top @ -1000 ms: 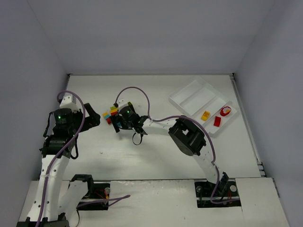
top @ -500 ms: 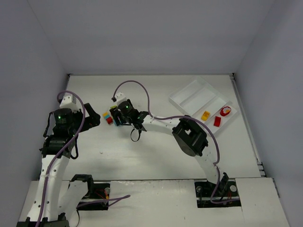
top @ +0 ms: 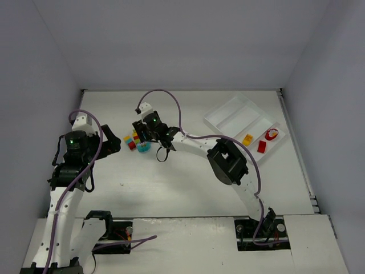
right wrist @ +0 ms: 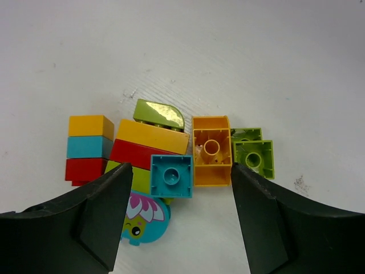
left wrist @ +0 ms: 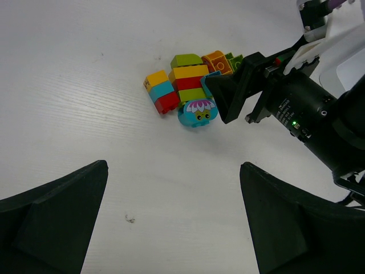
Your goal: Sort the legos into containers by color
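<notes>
The legos lie in a small pile [top: 136,141] left of the table's middle. In the right wrist view I see a teal brick [right wrist: 171,176], an orange brick [right wrist: 211,157] and lime green bricks [right wrist: 254,157], all studs-down. There is also a stacked block [right wrist: 88,148] and a teal flower-faced piece [right wrist: 142,225]. My right gripper [right wrist: 181,171] hovers over them, open about halfway. Its fingers straddle the teal and orange bricks without touching either. My left gripper [left wrist: 174,166] hangs open over bare table near the pile. The white containers tray [top: 228,117] stands at the far right.
In the tray's nearer compartments lie an orange brick [top: 247,139], a red brick [top: 262,146] and a red-and-white piece [top: 272,135]. The right arm's cable [top: 165,108] loops above the pile. Grey walls enclose the table on three sides.
My right gripper has moved toward the far side over the pile, and its jaws have narrowed from wide to about half. The left arm has not moved.
</notes>
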You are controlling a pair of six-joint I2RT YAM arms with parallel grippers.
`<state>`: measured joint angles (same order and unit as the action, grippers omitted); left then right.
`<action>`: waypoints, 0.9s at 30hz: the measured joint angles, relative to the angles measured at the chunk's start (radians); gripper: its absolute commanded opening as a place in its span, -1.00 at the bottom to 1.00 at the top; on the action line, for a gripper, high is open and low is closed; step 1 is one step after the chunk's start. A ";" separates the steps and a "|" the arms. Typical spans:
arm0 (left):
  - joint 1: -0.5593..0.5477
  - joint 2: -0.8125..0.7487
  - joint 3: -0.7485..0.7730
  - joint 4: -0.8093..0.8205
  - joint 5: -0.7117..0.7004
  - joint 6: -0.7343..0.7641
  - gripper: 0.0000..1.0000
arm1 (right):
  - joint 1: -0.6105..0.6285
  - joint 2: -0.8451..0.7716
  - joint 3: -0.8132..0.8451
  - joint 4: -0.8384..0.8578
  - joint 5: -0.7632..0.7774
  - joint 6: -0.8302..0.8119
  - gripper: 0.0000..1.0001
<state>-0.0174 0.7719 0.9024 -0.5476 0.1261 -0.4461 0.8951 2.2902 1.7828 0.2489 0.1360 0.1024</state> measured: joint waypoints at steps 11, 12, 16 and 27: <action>0.000 -0.001 0.000 0.000 0.000 0.000 0.85 | -0.012 0.080 0.028 -0.015 -0.059 -0.007 -0.04; 0.000 -0.001 0.000 0.000 0.000 0.000 0.85 | -0.012 0.080 0.031 -0.015 -0.062 -0.008 -0.10; 0.000 -0.002 0.000 0.000 0.000 0.000 0.85 | -0.011 0.081 0.034 -0.016 -0.063 -0.014 -0.49; 0.000 -0.002 0.000 0.000 0.000 0.000 0.85 | -0.015 0.009 -0.090 0.027 -0.004 -0.038 -1.00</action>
<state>-0.0174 0.7704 0.9024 -0.5476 0.1265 -0.4461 0.8803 2.2993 1.6932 0.2764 0.1322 0.0643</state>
